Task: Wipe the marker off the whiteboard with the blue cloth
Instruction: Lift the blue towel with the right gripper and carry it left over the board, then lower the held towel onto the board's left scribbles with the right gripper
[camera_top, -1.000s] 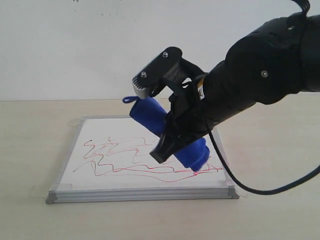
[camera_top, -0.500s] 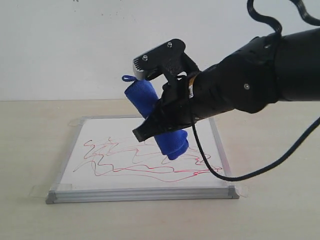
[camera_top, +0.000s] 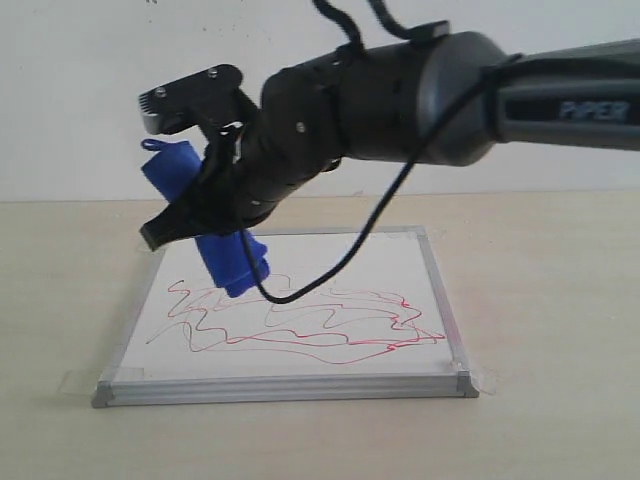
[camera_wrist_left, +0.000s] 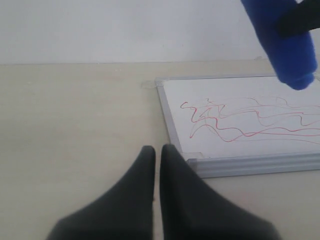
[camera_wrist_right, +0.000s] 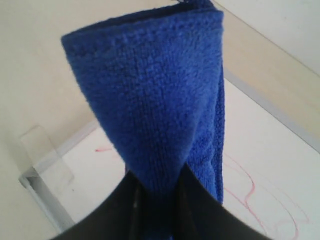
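The whiteboard (camera_top: 330, 262) lies flat on the table, its silver frame taped at the corners. Red marker scribbles (camera_top: 300, 322) cross its near half; they also show in the left wrist view (camera_wrist_left: 240, 122). My right gripper (camera_top: 205, 222) is shut on the blue cloth (camera_top: 232, 262), a rolled bundle held tilted above the board's far left corner, its lower end well above the board. The cloth (camera_wrist_right: 160, 110) fills the right wrist view, pinched between the dark fingers. My left gripper (camera_wrist_left: 156, 150) is shut on nothing, well above the table beside the board's near corner (camera_wrist_left: 200, 160).
A pale wooden table (camera_top: 60, 300) surrounds the board, with a white wall (camera_top: 80, 90) behind. A black cable (camera_top: 340, 262) hangs from the right arm over the board. The right arm (camera_top: 420, 95) stretches across from the right.
The right arm has swung left across the board, carrying the cloth from the board's right-middle to over its far left corner. The scribbles look unchanged.
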